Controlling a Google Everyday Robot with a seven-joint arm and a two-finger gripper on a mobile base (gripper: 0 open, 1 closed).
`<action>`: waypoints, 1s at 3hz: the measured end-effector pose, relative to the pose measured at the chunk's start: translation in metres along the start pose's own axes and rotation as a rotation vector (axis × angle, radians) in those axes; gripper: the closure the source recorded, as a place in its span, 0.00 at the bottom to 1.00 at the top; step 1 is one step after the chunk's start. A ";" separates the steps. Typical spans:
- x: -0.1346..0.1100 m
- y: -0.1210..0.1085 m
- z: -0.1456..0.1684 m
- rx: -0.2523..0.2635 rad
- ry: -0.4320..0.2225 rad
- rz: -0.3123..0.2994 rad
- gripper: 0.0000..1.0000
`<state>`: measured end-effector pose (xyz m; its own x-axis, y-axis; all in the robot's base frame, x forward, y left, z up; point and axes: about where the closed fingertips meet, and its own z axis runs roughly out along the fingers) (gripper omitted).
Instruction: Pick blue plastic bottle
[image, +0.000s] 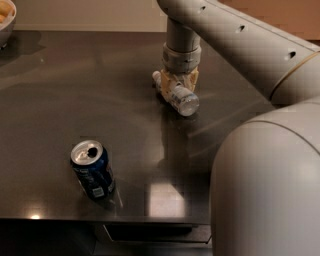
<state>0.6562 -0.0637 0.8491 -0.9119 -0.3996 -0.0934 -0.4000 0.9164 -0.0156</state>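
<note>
The bottle (184, 101) lies on its side at the far part of the table (75, 90); the gripper (177, 86) stands over it, jaws drawing in toward its flanks, not yet clamping it (it rests on the surface, not yet lifted). The risks, as I judge them: slick round plastic could squirt out or crush; a hold nearer one end could let the other droop; the can (92, 170) stands well apart, no hazard.

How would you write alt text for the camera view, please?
The robot's gripper is down over the blue plastic bottle, which lies on its side on a dark table. An opened dark blue soda can stands upright near the front edge, at left.
</note>
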 end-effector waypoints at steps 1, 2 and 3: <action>-0.001 0.001 -0.002 0.003 -0.004 -0.001 0.71; 0.000 0.008 -0.016 0.005 -0.017 -0.025 0.95; 0.001 0.017 -0.043 0.006 -0.053 -0.058 1.00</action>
<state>0.6449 -0.0497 0.8912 -0.8809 -0.4506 -0.1445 -0.4515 0.8918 -0.0285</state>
